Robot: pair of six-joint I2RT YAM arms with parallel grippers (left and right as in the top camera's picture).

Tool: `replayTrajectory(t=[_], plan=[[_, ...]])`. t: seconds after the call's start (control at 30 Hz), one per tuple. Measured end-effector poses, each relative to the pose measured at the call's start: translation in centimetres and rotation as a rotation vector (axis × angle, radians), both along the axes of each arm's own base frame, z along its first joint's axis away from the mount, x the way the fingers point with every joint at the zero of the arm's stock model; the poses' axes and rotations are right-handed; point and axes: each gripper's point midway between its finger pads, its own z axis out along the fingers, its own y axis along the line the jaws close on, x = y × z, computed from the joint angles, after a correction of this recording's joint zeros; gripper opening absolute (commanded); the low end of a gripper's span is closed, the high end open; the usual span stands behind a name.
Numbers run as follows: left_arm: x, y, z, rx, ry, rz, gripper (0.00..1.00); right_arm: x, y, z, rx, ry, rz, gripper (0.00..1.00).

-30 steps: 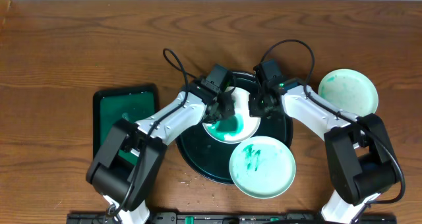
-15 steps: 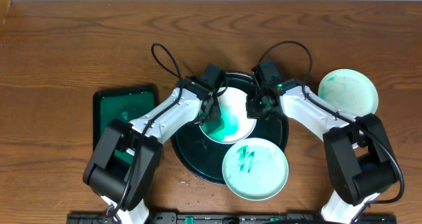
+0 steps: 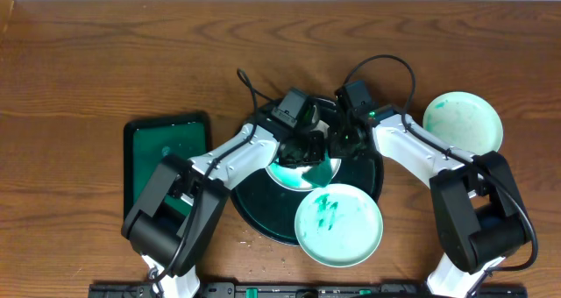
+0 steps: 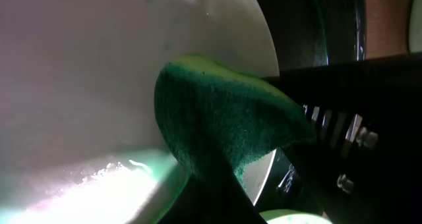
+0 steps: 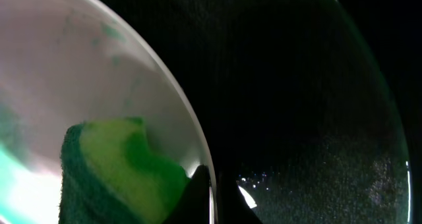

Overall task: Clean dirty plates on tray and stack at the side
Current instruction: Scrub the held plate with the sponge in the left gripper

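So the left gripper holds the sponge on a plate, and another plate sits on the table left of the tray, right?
Not quite: that plate sits on the table right of the tray, per the overhead view. The rest holds.

Front plate (image 3: 339,224), white with teal scribbles; side plate (image 3: 463,122), white, faint green tint; round tray (image 3: 261,214), glossy black; sponge (image 4: 217,128), dark green over yellow-green; counter (image 3: 88,61), brown wood grain.
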Motion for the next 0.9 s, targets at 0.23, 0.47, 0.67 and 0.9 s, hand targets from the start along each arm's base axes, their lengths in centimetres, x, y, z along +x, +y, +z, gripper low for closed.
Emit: replayTrajectory(t=[0.23, 0.47, 0.67, 0.9], plan=[[2.2, 2.9, -0.6, 0.067, -0.012, 0.116, 0.07, -0.2, -0.1, 0.0, -0.002, 0.010, -0.002, 0.01], [6.0, 9.6, -0.9, 0.099, -0.001, 0.289, 0.07, -0.3, 0.0, 0.0, 0.002, 0.015, -0.002, 0.01], [4.3, 12.0, -1.3, 0.166, 0.085, 0.300, 0.07, -0.3, 0.0, 0.0, 0.003, 0.016, -0.004, 0.01], [1.3, 13.3, -1.2, 0.250, 0.158, 0.195, 0.07, -0.6, 0.7, 0.0, 0.020, 0.022, 0.012, 0.01]])
